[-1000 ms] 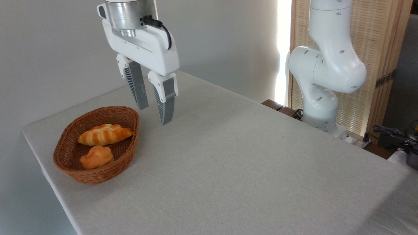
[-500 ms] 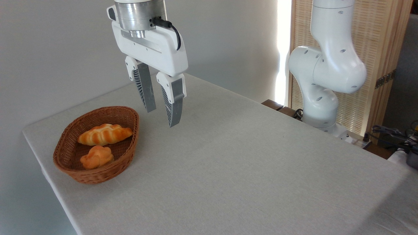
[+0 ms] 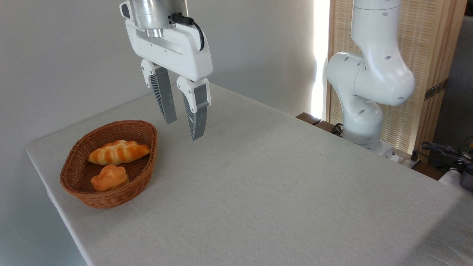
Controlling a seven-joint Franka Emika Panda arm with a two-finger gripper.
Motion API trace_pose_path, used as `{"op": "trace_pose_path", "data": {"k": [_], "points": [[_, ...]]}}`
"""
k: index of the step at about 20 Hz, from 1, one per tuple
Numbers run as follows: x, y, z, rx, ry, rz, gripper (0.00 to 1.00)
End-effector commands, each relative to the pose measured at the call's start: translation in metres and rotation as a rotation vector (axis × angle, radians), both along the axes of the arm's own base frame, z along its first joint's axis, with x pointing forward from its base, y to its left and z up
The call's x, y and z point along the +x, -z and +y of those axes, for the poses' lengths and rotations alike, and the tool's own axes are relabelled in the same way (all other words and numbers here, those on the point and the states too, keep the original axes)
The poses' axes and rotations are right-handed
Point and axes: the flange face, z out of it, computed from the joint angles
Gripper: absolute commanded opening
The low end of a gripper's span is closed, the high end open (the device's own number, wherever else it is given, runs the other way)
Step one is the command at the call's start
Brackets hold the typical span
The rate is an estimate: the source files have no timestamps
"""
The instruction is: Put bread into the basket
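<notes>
The fingers (image 3: 165,96) stand apart with a clear gap between them and grip nothing. There are two of them, grey ribbed pads on white mounts, pointing down and slightly tilted. The gripper (image 3: 183,130) hangs in the air above the bench (image 3: 281,192), up and to the right of the basket and well clear of its rim. Its white body is tilted, with a metal cylinder above it and a black cable looping at the side.

One braided loaf of bread (image 3: 118,152) lies inside the basket (image 3: 111,197), in the far half, stretched across it with one tapered end near the right-hand wall. One small round bun (image 3: 109,177) lies in the near half, just beside the loaf. The single oval wicker basket sits near the left end of the bench, close to its edge.

The arm's white base and joints (image 3: 369,81) rise at the far right side of the bench, in front of a slatted wooden screen (image 3: 428,48). Some dark cables (image 3: 443,149) lie at the far right.
</notes>
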Motion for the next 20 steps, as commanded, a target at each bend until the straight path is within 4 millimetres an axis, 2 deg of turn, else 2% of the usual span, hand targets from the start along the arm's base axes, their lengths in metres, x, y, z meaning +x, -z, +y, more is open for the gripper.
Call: {"op": "trace_pose_path", "data": {"k": [1, 3, 7, 20], "points": [[0.0031, -0.0041, 0.0004, 0.012, 0.002, 0.012, 1.0], [0.0048, -0.0014, -0.0003, 0.015, 0.002, 0.016, 1.0], [0.0091, -0.0096, -0.0012, 0.018, 0.007, 0.011, 1.0], [0.0107, -0.007, 0.0024, 0.046, 0.01, 0.014, 1.0]]}}
